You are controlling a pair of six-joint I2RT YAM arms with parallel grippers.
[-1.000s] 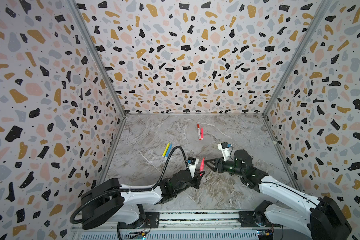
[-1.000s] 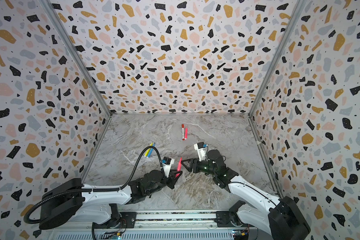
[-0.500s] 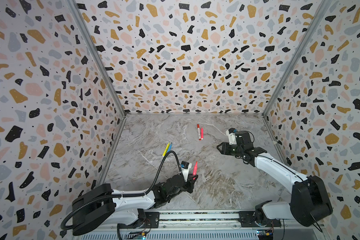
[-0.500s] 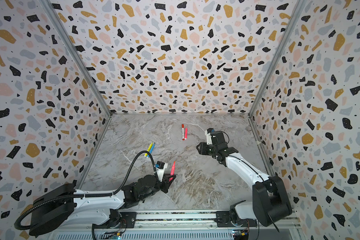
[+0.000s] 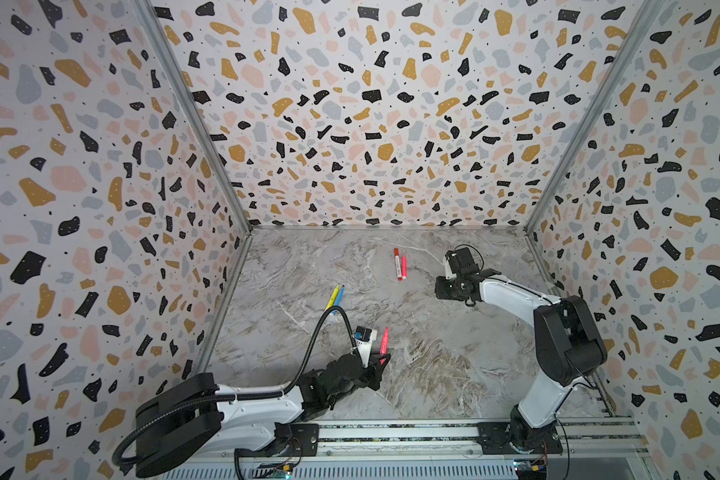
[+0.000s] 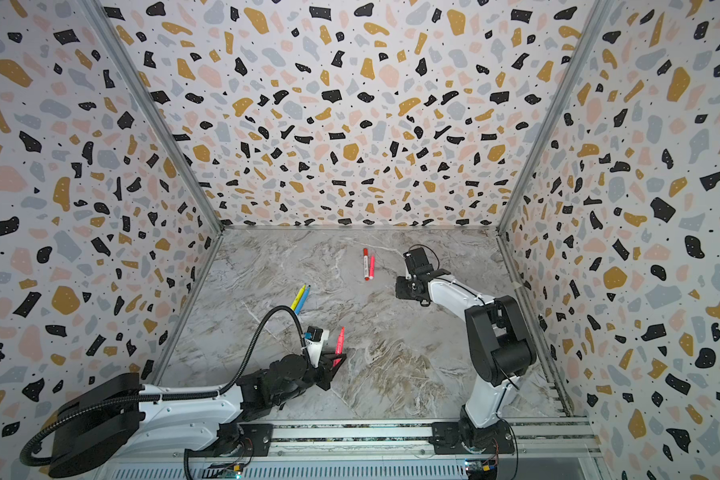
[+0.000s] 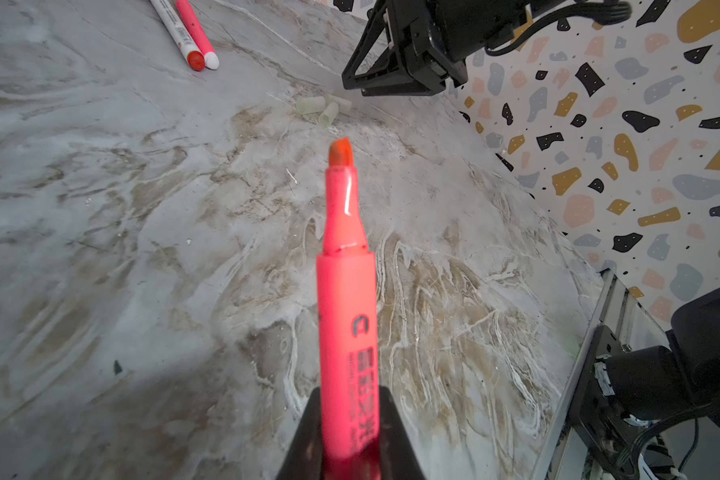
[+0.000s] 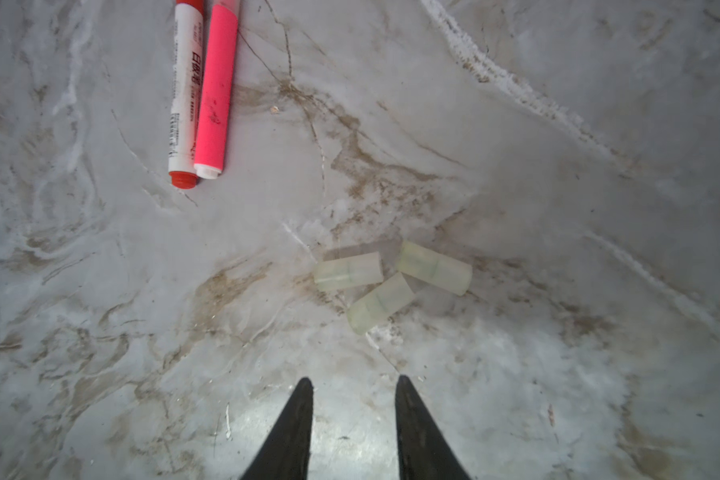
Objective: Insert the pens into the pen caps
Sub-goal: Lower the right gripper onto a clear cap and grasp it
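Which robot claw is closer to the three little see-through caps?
The right gripper. It hangs just short of the caps, jaws apart and empty. The left gripper is much farther away, shut on a pink pen that points toward them.

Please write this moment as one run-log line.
left gripper: shut on uncapped pinkish-red highlighter pen | right gripper: open, empty, near three translucent stubby plastic caps

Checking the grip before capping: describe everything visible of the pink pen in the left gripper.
The pink pen is a glossy plastic highlighter with black print on its barrel, a narrower neck and an uncapped orange-red chisel tip. The left gripper is shut on its rear end; in both top views the pen juts up from the jaws, tilted. Nothing else touches it.
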